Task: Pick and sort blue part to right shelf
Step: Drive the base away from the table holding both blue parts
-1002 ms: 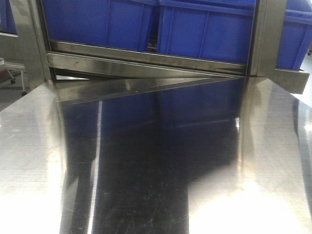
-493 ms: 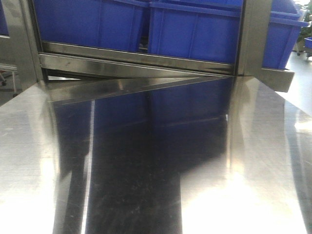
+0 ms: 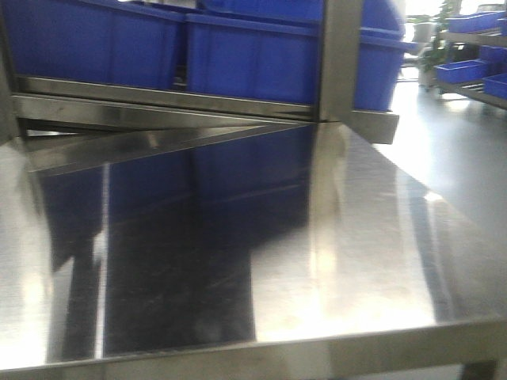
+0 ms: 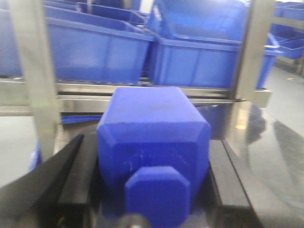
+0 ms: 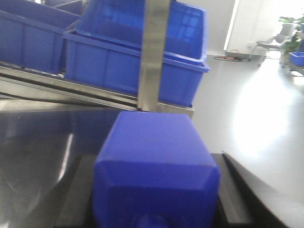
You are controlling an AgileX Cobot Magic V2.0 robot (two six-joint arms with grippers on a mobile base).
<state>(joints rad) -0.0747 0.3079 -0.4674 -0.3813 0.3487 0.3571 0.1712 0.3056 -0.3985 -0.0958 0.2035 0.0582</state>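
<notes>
So, the next move comes down to one thing: the right shelf (image 3: 341, 59) sits off to my right, across the open floor. The blue part (image 4: 153, 118) is up in that tool, not lying anywhere on the table.

The part's long axis runs along the tool. Its low flat cap points back at my wrist and the square base faces the blue bins (image 4: 95, 52). My guess is that turning right and crossing the floor to that shelf is what it needs next, no re-gripping.

The left tool is clamped on the part, with the black fingers (image 4: 47, 190) pressed against both flat sides and no gap I can see.

My right tool (image 5: 153, 159) is squeezed around a second blue block (image 5: 152, 137) the same way. Its cap is cut off at the bottom edge of that view, so I can't tell which kind it is. That arm looks at the corner upright of the rack ahead, with open floor off to its right.

As for which arm is nearer the bins, honestly I can't tell, they look about even to me.
</notes>
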